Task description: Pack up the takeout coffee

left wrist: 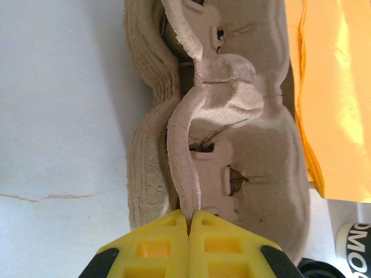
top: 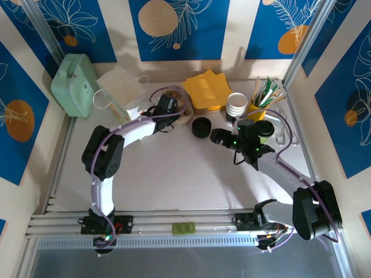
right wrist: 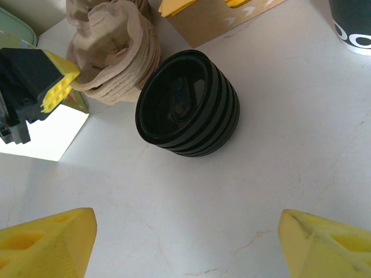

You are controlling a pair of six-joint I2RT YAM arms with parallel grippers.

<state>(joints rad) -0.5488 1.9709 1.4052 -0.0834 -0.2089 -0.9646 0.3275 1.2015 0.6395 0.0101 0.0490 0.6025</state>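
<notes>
- The takeout coffee (top: 265, 131), seen as a dark round lid, stands at the right, just near the yellow cup of straws (top: 259, 109), partly hidden by the right arm.
- The right gripper (right wrist: 185, 249) gapes wide and holds nothing, facing the stack of black lids (right wrist: 188, 104) at centre.
- Left of the lids, the left gripper (left wrist: 189, 229) is pinched closed on the rim of the top pulp cup carrier (left wrist: 232, 133).
- Yellow napkins (left wrist: 330, 92) lie beside the carriers.

One stack each of lids (right wrist: 188, 104), carriers (left wrist: 232, 145) and cups (top: 236, 105); one bag (top: 119, 92).
</notes>
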